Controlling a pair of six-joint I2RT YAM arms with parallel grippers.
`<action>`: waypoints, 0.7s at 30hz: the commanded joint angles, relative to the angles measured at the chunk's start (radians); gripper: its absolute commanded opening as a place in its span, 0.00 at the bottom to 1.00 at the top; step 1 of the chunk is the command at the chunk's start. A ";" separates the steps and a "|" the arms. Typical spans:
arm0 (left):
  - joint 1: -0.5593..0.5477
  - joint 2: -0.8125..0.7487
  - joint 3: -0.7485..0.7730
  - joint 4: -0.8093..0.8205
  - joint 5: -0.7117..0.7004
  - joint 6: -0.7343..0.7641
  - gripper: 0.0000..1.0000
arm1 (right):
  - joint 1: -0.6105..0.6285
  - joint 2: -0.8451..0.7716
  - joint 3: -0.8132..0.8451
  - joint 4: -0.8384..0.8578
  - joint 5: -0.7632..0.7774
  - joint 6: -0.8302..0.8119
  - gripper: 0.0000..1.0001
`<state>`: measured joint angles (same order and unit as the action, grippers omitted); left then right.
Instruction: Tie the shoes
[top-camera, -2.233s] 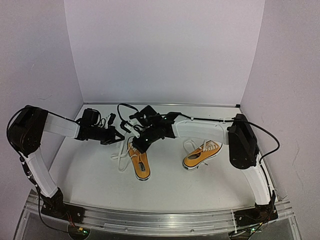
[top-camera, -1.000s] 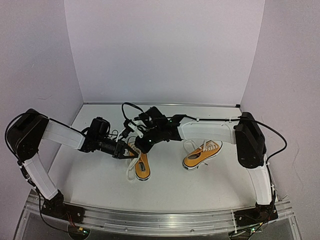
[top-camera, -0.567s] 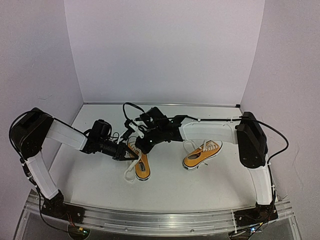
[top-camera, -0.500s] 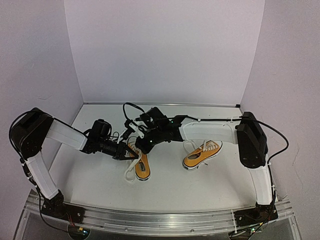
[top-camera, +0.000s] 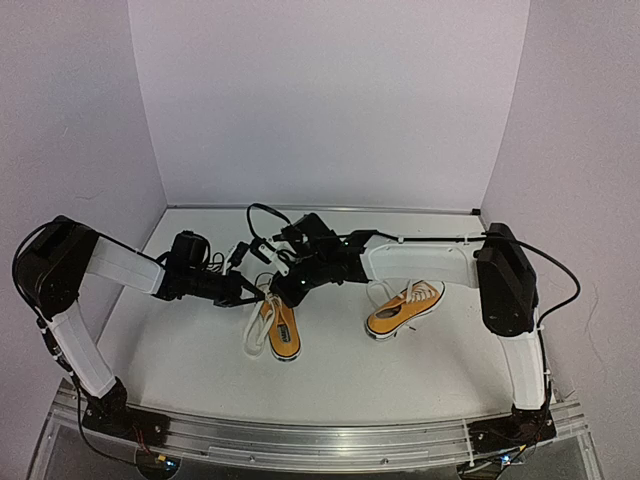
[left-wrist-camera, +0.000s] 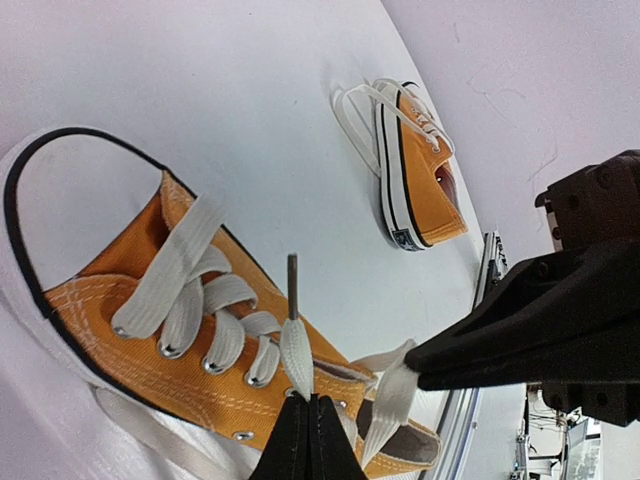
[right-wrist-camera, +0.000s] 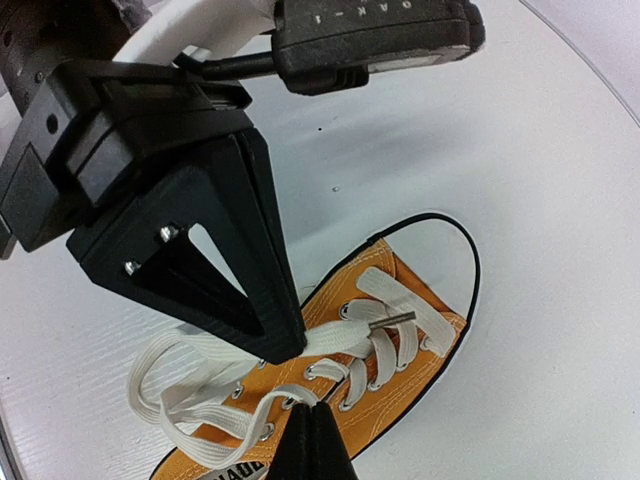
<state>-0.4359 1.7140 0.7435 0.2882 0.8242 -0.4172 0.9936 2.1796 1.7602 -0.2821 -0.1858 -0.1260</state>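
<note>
Two orange-yellow shoes with white laces lie on the white table. The left shoe (top-camera: 279, 328) sits under both grippers; the right shoe (top-camera: 405, 308) lies apart, with loose laces. My left gripper (left-wrist-camera: 308, 398) is shut on a white lace end (left-wrist-camera: 297, 350) with a dark aglet, held just above the near shoe (left-wrist-camera: 110, 300). My right gripper (right-wrist-camera: 315, 408) is shut on a lace strand (right-wrist-camera: 285, 392) of the same shoe (right-wrist-camera: 425, 385). The two grippers (top-camera: 250, 290) (top-camera: 291, 287) are close together above the shoe's laced front. The other shoe (left-wrist-camera: 425, 190) shows far off in the left wrist view.
Pale walls enclose the table on three sides (top-camera: 320, 110). An aluminium rail (top-camera: 320, 440) runs along the near edge between the arm bases. Black cables (top-camera: 262, 215) loop above the right wrist.
</note>
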 joint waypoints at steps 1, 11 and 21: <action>-0.037 0.031 0.078 0.006 0.004 0.044 0.00 | 0.000 -0.072 -0.009 0.045 -0.018 0.012 0.00; -0.076 0.125 0.096 0.109 0.112 0.015 0.00 | -0.008 -0.076 -0.017 0.058 -0.017 0.026 0.00; -0.098 0.017 -0.016 0.181 0.225 0.007 0.00 | -0.017 -0.077 -0.030 0.058 -0.016 0.040 0.00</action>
<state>-0.5146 1.7954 0.7465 0.4141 0.9601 -0.4194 0.9819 2.1677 1.7313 -0.2550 -0.1999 -0.0996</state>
